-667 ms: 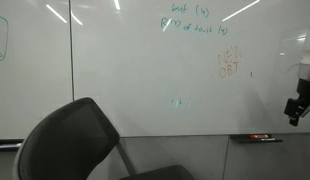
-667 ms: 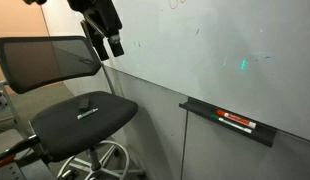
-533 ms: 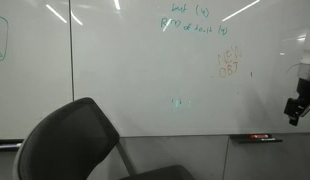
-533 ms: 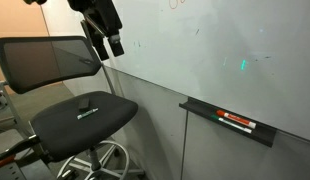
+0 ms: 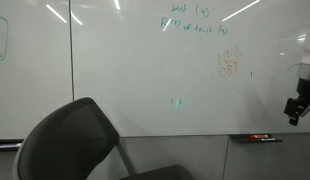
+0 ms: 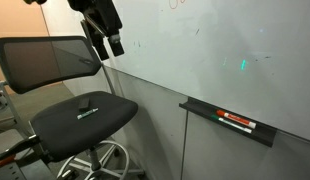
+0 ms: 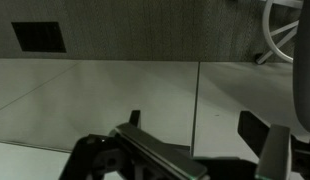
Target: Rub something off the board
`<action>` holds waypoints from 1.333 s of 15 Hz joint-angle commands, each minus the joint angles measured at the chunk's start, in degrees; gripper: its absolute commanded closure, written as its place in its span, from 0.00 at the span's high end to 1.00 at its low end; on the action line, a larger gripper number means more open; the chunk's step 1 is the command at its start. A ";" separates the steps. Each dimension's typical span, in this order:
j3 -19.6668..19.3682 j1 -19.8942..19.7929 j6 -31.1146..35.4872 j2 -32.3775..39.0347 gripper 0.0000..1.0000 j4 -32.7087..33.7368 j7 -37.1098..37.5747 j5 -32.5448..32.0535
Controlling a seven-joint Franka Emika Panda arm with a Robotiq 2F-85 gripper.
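The board is a large glossy white wall whiteboard and also shows in an exterior view. Two lines of teal handwriting sit at its top, with an orange boxy scribble below them. The something is a tiny faint teal mark at mid height, seen as a small teal glint in an exterior view. My gripper hangs near the board, far from the mark, and also shows in an exterior view. In the wrist view its jaws are open and empty.
A black mesh office chair stands in front of the board, its seat below my gripper. A dark marker tray holding markers hangs under the board's lower edge. A vertical panel seam runs down the board.
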 commanded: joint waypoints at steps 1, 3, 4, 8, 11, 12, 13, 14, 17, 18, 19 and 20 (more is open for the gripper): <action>-0.47 0.50 -0.21 0.01 1.00 0.09 0.26 -0.34; -0.47 0.50 -0.21 0.01 1.00 0.09 0.26 -0.34; -0.47 0.50 -0.21 0.01 1.00 0.09 0.26 -0.34; 1.04 1.82 -0.25 0.87 1.00 0.09 0.87 -0.08; 6.07 5.38 0.36 5.14 1.00 0.08 3.95 -0.22; 7.71 6.45 0.66 6.85 1.00 0.44 5.30 -0.50; 9.53 7.76 0.91 9.08 1.00 0.98 6.75 -0.82; 11.10 8.83 0.83 11.20 1.00 1.67 7.99 -1.25; 15.40 11.68 1.65 18.16 1.00 4.25 11.25 -3.25; 16.34 12.39 1.73 20.69 1.00 5.54 12.22 -4.18; 17.00 13.16 1.87 23.06 1.00 6.86 13.16 -5.12; 17.50 13.90 2.09 25.48 1.00 8.19 14.10 -6.01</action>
